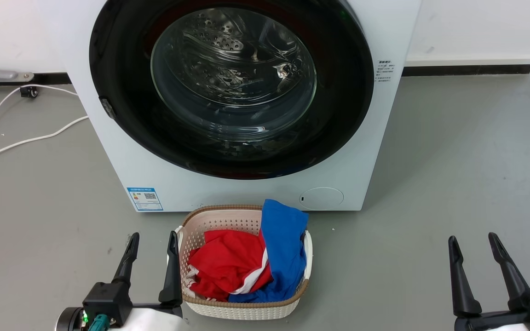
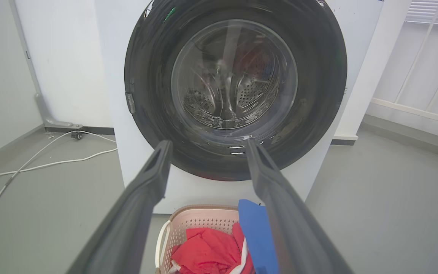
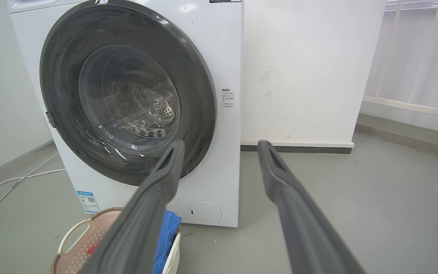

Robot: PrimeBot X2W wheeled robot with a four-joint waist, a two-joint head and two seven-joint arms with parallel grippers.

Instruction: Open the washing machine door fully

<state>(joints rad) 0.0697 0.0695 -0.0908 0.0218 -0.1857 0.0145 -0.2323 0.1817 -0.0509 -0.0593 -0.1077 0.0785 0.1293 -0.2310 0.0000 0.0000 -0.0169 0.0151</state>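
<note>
**Door shut, both pincers apart and clear of it**

Head view: the washing machine door point(image 1: 231, 82) sits closed, flush w/ the front of the white machine point(image 1: 384, 27). It's a glossy black ring round a bulging glass centre, steel drum visible thru it. A small latch point(image 1: 107, 108) sits on the door's left edge. On the grey floor point(image 1: 453, 161) just in front of the machine stands a laundry basket point(image 1: 228, 209). It holds a red cloth point(image 1: 228, 262), and a blue cloth point(image 1: 283, 239) hangs over its far right rim. The left pincer point(image 1: 153, 236) is at lower left, fingers apart, its inner finger right beside the basket's left wall. The right pincer point(image 1: 472, 237) is at lower right, fingers also apart, gripping nothing, well away from basket and door. A white cable point(image 1: 16, 142) trails over the floor left of the machine.

Left wrist view: the left pincer point(image 2: 208, 144) points straight at the door's point(image 2: 235, 87) lower half but is short of it, w/ open space between the fingers. The basket point(image 2: 200, 220) is below.

Right wrist view: the right pincer point(image 3: 221, 144) is spread wide, aimed past the machine's right front corner. The door point(image 3: 127, 95) lies off to its left, closed. The basket's rim point(image 3: 74, 243) is at bottom left.
</note>
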